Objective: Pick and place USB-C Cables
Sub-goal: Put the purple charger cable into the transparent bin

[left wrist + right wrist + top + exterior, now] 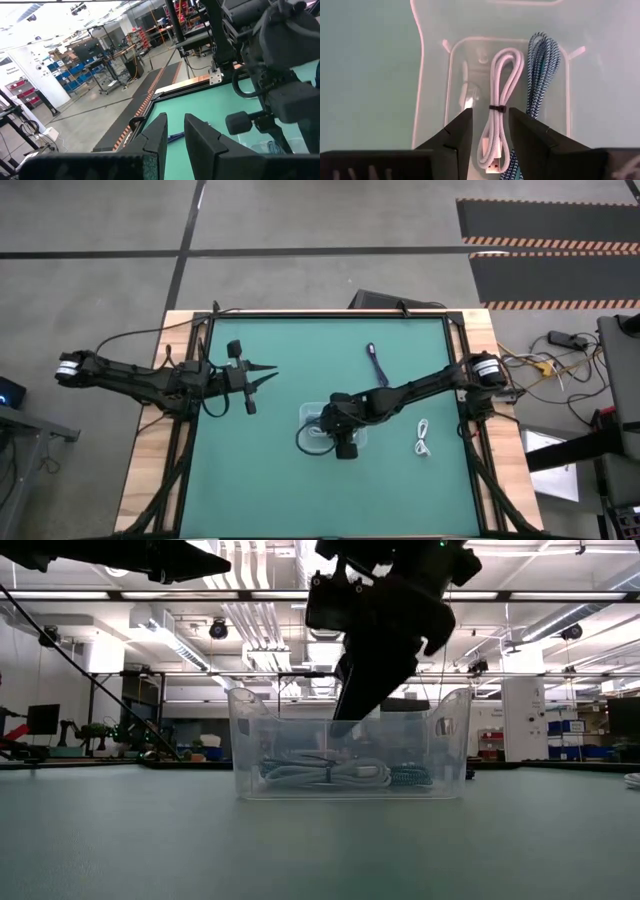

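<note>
Cables sit at the centre of this scene: a white USB-C cable (499, 107), cinched at its middle by a dark tie, lies folded in the clear tray (431, 75) beside a blue-and-white braided cable (538, 70), the two side by side on the tray floor. The right hand (489, 131) hangs directly over them, its fingers parted by a narrow gap and holding nothing, the white bundle lined up between them. In the high view the tray rests near the middle of the green tabletop (270, 490), under the right arm's wrist. Two cables remain outside: a white cable (423, 438) near the tabletop's right edge and a dark blue cable (375, 364) nearer the far edge, well apart from each other. The left hand (265, 372) waits over the left side of the tabletop, its fingers likewise slightly apart and empty. These cables look light and limp, likely to sag or slide if caught by one strand; the tied waist, where the loops are gathered, appears the surest place to pinch, while the plug ends look the easiest to lose.
</note>
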Controlling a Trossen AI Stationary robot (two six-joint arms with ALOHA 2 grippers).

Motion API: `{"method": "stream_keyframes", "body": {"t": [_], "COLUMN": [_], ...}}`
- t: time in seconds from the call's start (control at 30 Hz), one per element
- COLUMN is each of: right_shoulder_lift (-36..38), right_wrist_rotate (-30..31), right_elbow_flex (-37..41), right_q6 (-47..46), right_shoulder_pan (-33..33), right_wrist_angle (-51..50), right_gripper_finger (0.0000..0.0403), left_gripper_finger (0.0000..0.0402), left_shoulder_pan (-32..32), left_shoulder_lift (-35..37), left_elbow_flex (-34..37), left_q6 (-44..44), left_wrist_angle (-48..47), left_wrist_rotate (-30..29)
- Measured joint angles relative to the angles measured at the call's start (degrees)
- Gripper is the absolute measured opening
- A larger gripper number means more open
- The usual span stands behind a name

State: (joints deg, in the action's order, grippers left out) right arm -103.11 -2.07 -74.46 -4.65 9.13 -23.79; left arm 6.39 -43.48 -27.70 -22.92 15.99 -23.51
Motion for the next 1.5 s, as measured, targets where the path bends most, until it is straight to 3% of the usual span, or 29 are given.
{"method": "stream_keyframes", "body": {"t": [0.33, 0.63, 0.87, 1.17, 1.5], "right_shoulder_lift": [7.35, 15.32, 17.96, 17.81, 17.77], "right_wrist_rotate": [0.91, 11.85, 12.7, 12.78, 12.75], "right_elbow_flex": [0.0, 0.0, 0.07, 1.21, 8.94], "right_q6": [-0.94, -3.26, -11.1, -18.27, -21.8], "right_shoulder_pan": [-0.02, -1.97, -7.85, -16.9, -27.8], "right_wrist_angle": [-1.76, -7.8, -16.25, -19.32, -21.19], "right_gripper_finger": [0.0102, 0.0094, 0.0107, 0.0118, 0.0119], "left_gripper_finger": [0.0049, 0.0049, 0.0049, 0.0049, 0.0049], "left_shoulder_pan": [0.0, -0.01, 0.0, 0.0, 0.0], "left_shoulder_lift": [0.0, 0.0, 0.0, 0.0, 0.0], "left_elbow_flex": [0.0, 0.0, 0.0, 0.0, 0.0], "left_q6": [0.02, 0.04, 0.04, 0.07, 0.07], "left_wrist_angle": [0.0, 0.0, 0.0, 0.0, 0.0], "left_wrist_rotate": [0.0, 0.0, 0.01, 0.01, 0.0]}}
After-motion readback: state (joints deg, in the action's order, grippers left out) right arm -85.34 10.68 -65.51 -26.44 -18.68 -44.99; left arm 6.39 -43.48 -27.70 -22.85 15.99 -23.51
